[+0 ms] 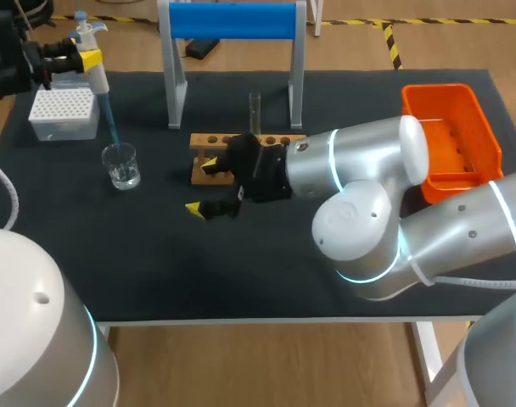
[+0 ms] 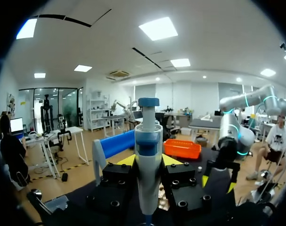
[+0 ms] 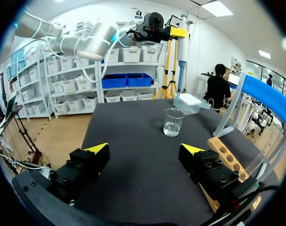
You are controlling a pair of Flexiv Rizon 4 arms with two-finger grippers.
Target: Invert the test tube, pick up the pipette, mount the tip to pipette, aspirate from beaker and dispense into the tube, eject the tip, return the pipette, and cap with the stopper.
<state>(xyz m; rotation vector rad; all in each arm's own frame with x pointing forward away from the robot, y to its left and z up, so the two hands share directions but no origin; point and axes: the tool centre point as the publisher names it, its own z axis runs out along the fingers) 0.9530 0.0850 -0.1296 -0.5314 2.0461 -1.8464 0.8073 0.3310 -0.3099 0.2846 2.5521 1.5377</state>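
Note:
My left gripper (image 1: 86, 59) is shut on the white pipette (image 1: 94, 64) at the back left, holding it upright. Its blue tip (image 1: 110, 123) slants down into the mouth of the glass beaker (image 1: 121, 165). In the left wrist view the pipette (image 2: 147, 155) stands between the yellow fingertips (image 2: 126, 160). The test tube (image 1: 255, 112) stands upright in the wooden rack (image 1: 209, 141). My right gripper (image 1: 203, 188) hangs open just in front of the rack's left end, holding nothing. From the right wrist, the beaker (image 3: 173, 121) lies ahead of that gripper (image 3: 144, 149) and the rack (image 3: 226, 155) beside it.
A white tip box (image 1: 64, 113) sits behind the beaker. The blue-topped stand (image 1: 232, 21) rises behind the rack. An orange tray (image 1: 451, 140) lies at the right, partly behind my right arm.

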